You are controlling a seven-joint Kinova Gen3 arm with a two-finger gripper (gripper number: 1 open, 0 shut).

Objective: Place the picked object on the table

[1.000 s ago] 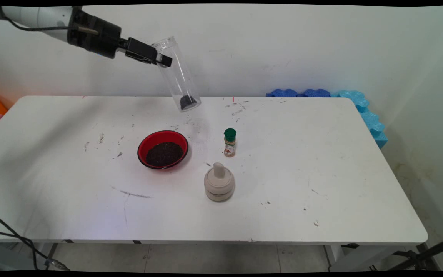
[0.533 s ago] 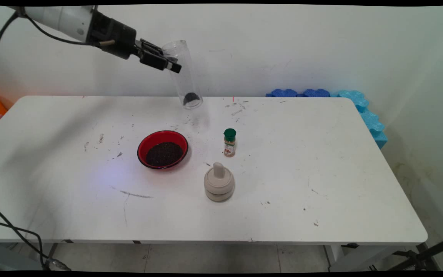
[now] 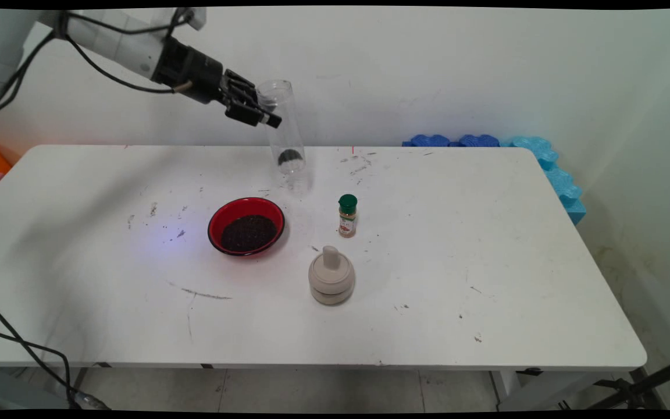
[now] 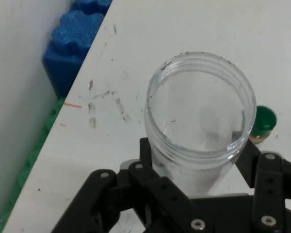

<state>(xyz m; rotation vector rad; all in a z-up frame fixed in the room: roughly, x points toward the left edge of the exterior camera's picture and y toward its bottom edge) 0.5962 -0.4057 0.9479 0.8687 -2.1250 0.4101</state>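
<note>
Jaws closed on the clear plastic jar (image 3: pixel 285 129): the black gripper (image 3: pixel 266 110) clamps it just below the open rim, one finger on each side of the neck, as the hand view (image 4: pixel 199 184) shows plainly. The jar hangs in the air over the far part of the worktop (image 3: pixel 486 244), nearly upright, its top leaning slightly toward the arm. A small dark clump of grains sits near its bottom. Its mouth (image 4: pixel 201 104) is uncapped, with a few dark specks clinging to the rim.

Below and nearer to me, a red bowl (image 3: pixel 246 226) holds a heap of the same dark grains. Just right of it stands a little spice bottle (image 3: pixel 347 216) with a green cap, upright; that cap also peeks out beside the jar's rim in the hand view (image 4: pixel 264 120). In front of the bottle, a beige lidded pot with a knob (image 3: pixel 331 276) rests on the worktop. All three stand apart from one another. Blue foam blocks (image 3: pixel 521 152) line the far right edge against the wall.
</note>
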